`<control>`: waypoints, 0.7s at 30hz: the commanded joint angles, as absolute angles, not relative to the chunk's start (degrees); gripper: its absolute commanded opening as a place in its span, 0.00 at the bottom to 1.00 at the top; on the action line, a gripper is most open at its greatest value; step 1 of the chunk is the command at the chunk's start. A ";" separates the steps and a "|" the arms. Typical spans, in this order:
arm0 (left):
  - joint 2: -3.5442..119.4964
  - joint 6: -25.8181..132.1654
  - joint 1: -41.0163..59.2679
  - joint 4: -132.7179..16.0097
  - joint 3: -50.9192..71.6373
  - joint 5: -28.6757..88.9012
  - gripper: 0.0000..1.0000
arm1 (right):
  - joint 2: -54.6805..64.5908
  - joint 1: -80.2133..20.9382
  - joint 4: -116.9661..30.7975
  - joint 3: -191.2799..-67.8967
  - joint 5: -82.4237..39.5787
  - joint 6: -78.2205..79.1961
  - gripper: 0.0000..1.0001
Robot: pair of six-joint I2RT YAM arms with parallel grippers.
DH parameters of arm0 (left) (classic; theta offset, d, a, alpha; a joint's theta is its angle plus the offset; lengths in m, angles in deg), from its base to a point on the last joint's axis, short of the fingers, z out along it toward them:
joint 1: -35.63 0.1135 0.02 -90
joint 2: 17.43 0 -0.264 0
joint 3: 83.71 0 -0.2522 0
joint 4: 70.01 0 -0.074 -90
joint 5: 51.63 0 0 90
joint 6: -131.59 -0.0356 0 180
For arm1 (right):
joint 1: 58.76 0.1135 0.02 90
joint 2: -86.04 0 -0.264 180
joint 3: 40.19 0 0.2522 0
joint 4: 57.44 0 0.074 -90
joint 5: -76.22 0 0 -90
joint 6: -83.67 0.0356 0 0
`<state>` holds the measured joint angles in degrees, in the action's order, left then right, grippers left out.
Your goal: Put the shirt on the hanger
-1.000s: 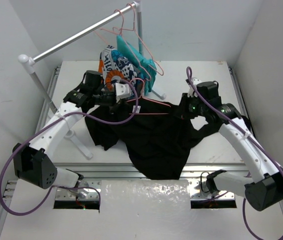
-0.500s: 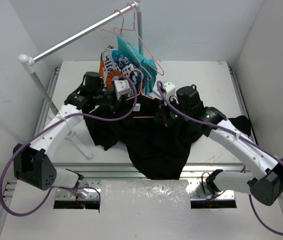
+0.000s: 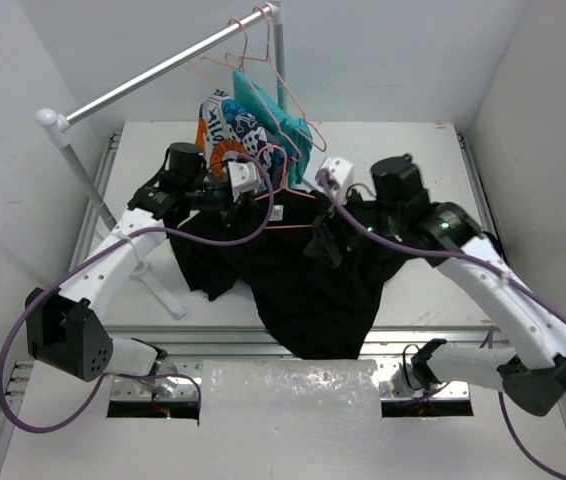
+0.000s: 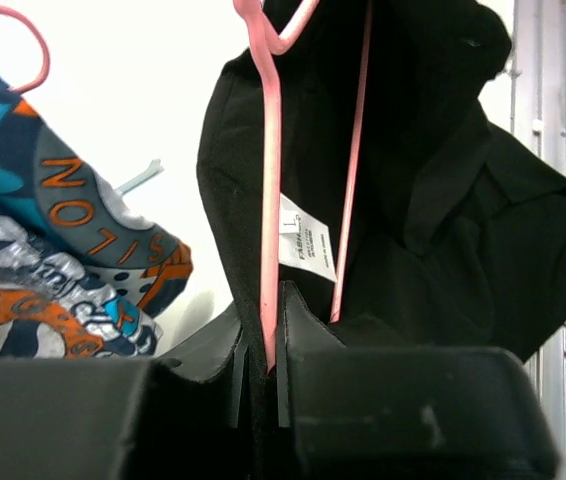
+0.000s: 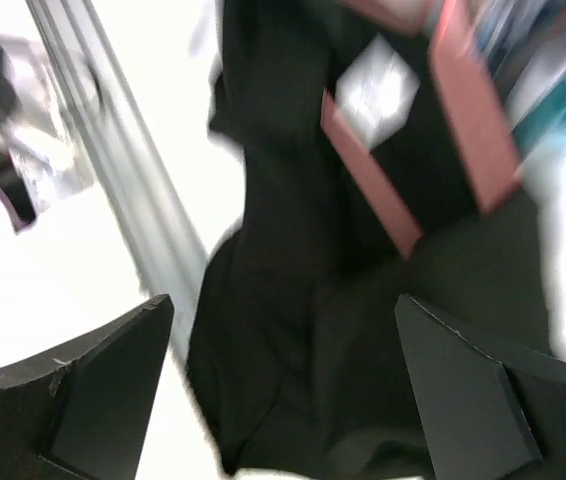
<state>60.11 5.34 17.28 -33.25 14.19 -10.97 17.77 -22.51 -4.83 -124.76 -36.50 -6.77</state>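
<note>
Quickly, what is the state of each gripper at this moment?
Left gripper: closed on the pink wire hanger.
Right gripper: open, holding nothing, above the black shirt.

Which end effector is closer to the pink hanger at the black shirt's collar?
Left. The left end effector is clamped on the hanger wire, touching it. The right end effector hangs open over the shirt, apart from the hanger.

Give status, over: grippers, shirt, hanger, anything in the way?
Left gripper shut on hanger. Right gripper open, empty, over shirt. Shirt heaped on table, hanger held up at its collar. Patterned garment close beside hanger.
</note>
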 commanded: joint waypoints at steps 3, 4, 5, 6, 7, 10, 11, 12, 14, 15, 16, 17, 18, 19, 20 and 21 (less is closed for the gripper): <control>57.72 -1.37 17.52 -30.86 13.19 -18.92 0.00 | 19.88 -25.69 -1.95 -139.90 -37.17 -14.84 0.89; 57.72 -1.91 17.43 -30.33 12.92 -20.41 0.00 | 18.03 -27.81 0.77 -141.91 -38.73 -15.55 0.88; 57.63 -2.35 17.52 -29.89 12.57 -20.95 0.00 | 16.18 -30.61 6.54 -145.41 -41.27 -16.16 0.88; 57.63 -2.61 17.52 -29.36 12.31 -21.39 0.00 | 14.60 -33.08 9.03 -146.49 -44.51 -17.91 0.88; 57.63 -2.70 17.43 -29.27 12.04 -21.57 0.00 | 12.58 -36.58 11.06 -147.20 -48.89 -19.23 0.88; 57.28 -2.88 17.43 -29.27 11.95 -21.48 0.00 | 11.42 -37.49 15.28 -147.29 -52.43 -24.16 0.92; 57.02 -2.88 17.52 -29.18 11.95 -21.39 0.00 | 11.24 -37.49 15.99 -147.47 -53.58 -25.73 0.93; 56.93 -2.97 17.52 -29.18 11.95 -21.48 0.00 | 11.24 -37.49 16.35 -147.47 -54.38 -26.19 0.93; 56.84 -3.14 17.52 -29.01 11.95 -21.65 0.00 | 10.98 -37.49 16.09 -146.07 -54.13 -27.24 0.93; 56.84 -3.14 17.52 -29.00 11.87 -22.00 0.00 | 10.63 -37.49 16.00 -145.54 -53.51 -27.51 0.93; 56.84 -3.23 17.52 -29.00 11.86 -22.09 0.00 | 10.10 -37.49 16.00 -144.49 -52.73 -27.94 0.92; 56.84 -3.23 17.52 -29.00 11.78 -22.18 0.00 | 8.97 -37.49 16.00 -143.96 -51.15 -28.56 0.91; 56.92 -3.23 17.52 -29.00 11.69 -22.27 0.00 | 8.43 -37.49 15.91 -143.43 -50.61 -28.91 0.91; 56.93 -3.23 17.52 -29.00 11.51 -22.27 0.00 | 7.99 -37.49 16.00 -142.99 -50.26 -29.26 0.91; 56.84 -3.23 17.52 -29.00 11.43 -22.27 0.00 | 7.12 -37.49 15.65 -142.81 -50.26 -29.35 0.90; 56.75 -3.14 17.52 -28.83 11.34 -22.44 0.00 | 6.68 -37.49 15.30 -142.72 -50.95 -29.18 0.89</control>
